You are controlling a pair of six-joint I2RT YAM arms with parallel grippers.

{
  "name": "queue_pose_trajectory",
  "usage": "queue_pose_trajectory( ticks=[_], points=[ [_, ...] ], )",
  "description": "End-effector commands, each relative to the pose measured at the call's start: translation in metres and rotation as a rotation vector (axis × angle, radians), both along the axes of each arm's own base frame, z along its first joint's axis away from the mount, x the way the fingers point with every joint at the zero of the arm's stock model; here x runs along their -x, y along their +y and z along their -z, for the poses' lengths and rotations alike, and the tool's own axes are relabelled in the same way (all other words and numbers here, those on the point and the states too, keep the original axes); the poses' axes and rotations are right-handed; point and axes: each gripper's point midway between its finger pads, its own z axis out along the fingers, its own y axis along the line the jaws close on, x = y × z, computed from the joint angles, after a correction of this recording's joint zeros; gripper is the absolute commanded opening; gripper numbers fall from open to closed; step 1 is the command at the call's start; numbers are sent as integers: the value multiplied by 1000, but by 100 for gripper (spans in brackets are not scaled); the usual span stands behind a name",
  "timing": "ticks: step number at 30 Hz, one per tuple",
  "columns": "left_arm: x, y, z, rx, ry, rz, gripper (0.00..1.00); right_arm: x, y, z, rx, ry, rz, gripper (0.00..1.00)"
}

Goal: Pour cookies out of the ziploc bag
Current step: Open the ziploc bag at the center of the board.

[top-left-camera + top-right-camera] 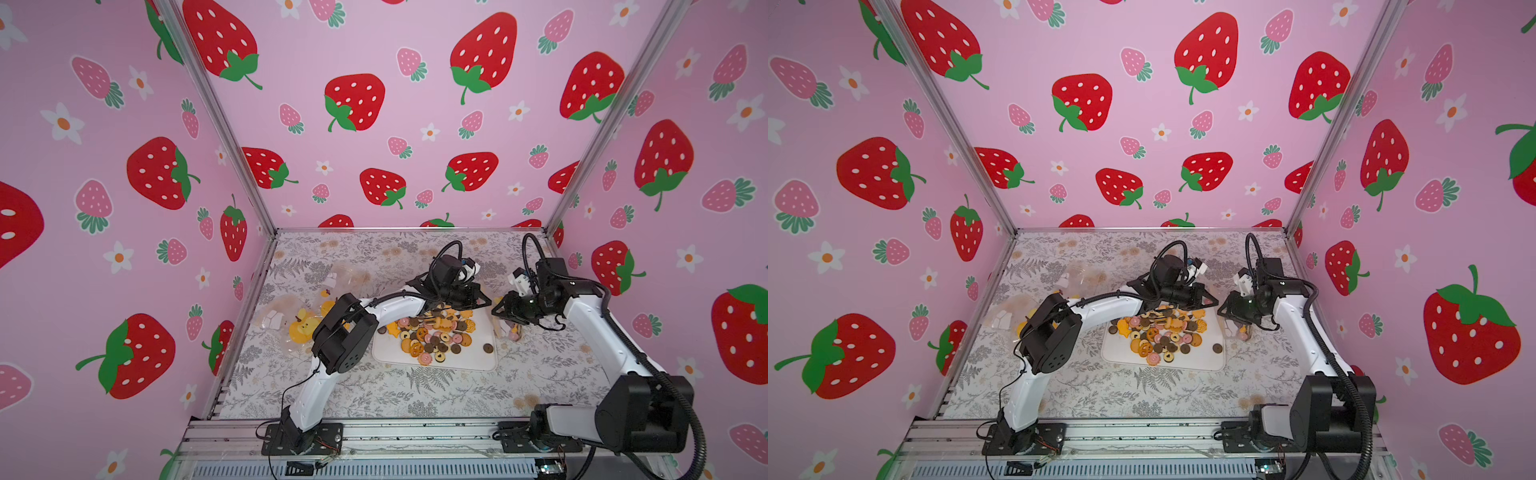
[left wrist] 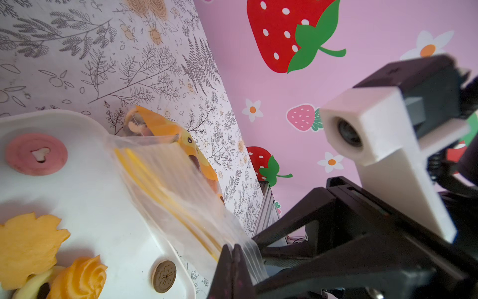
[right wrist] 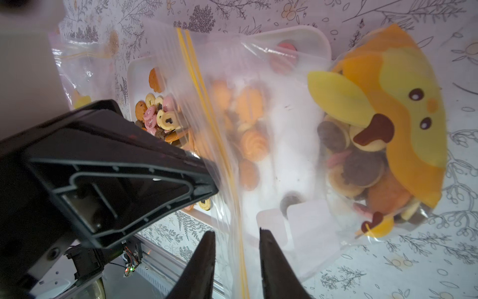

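The clear ziploc bag (image 1: pixel 505 324) (image 3: pixel 258 129), with a yellow zip line and an orange duck print, hangs slack over the right edge of the white tray (image 1: pixel 473 361) (image 1: pixel 1204 361). Several cookies (image 3: pixel 357 165) sit bunched in its bottom corner on the table. A heap of tan, orange, brown and pink cookies (image 1: pixel 432 332) (image 1: pixel 1163 332) lies on the tray. My left gripper (image 1: pixel 488 303) (image 2: pixel 234 252) is shut on the bag's zip rim. My right gripper (image 1: pixel 496 309) (image 3: pixel 236 238) stands open, the zip edge running loose between its fingers.
One dark cookie (image 1: pixel 488 348) lies apart near the tray's right side. At the table's left lie two other clear bags with white labels and yellow duck prints (image 1: pixel 303 326), one further back (image 1: pixel 345 278). Walls close in left, back and right.
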Motion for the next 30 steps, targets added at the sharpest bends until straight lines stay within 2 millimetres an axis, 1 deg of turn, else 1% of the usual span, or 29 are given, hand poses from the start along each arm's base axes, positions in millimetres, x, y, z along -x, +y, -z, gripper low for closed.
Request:
queue_pose_trajectory(
  ticks=[1, 4, 9, 15, 21, 24, 25, 28, 30],
  points=[
    [2, 1, -11, 13, -15, 8, 0, -5, -2, -7, -3, -32, 18, 28],
    [1, 2, -10, 14, -14, 8, 0, -8, 0, -5, -15, -30, 18, 25],
    [2, 2, -8, 9, -9, 8, 0, -14, 6, -7, -57, -29, 19, 24],
    [3, 4, -8, 5, -9, 6, 0, -18, 6, -4, -55, -16, 29, 24],
    [3, 5, -9, 6, -11, 4, 0, -19, 2, -1, -34, -14, 38, 16],
    [3, 7, -8, 2, -9, 4, 0, -19, 1, -2, -23, -21, 43, 13],
    [4, 7, -6, 0, -8, 3, 0, -19, 0, -1, -21, -20, 44, 10],
    [4, 9, -4, -3, -5, 3, 0, -20, 1, 0, -22, -18, 42, 8],
    [5, 9, -5, -3, -5, 3, 0, -20, 1, 0, -22, -14, 40, 4]
  ],
)
